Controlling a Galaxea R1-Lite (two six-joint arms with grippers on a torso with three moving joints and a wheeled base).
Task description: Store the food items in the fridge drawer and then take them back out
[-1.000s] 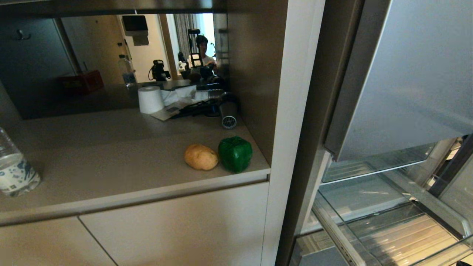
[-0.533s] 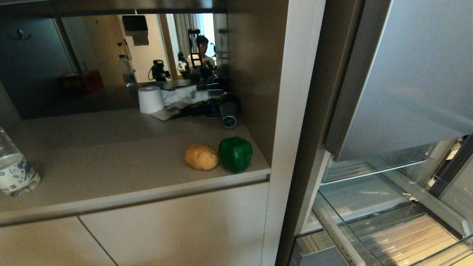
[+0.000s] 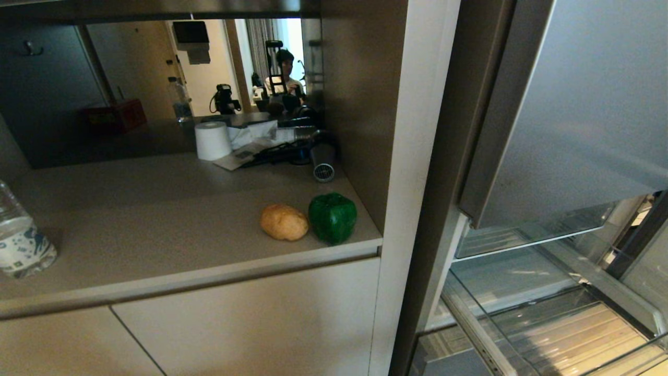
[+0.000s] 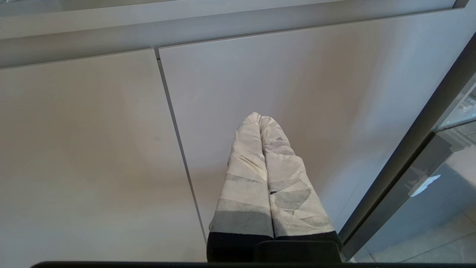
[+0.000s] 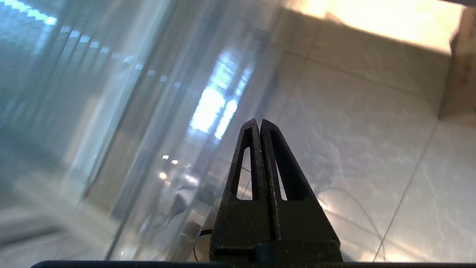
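Head view shows the potato (image 3: pixel 284 222) and the green bell pepper (image 3: pixel 332 217) side by side, touching or nearly so, near the front right corner of the beige counter (image 3: pixel 146 224) — both outside the fridge. To their right the fridge drawer (image 3: pixel 548 313) stands pulled out, its clear bin holding neither item. A water bottle (image 3: pixel 21 240) sits at the counter's far left. The left gripper (image 4: pixel 260 118) hangs clenched before a beige cabinet door (image 4: pixel 93 149); the right gripper (image 5: pixel 257 121) — also pressed closed, empty — points at pale floor tiles (image 5: pixel 372 130).
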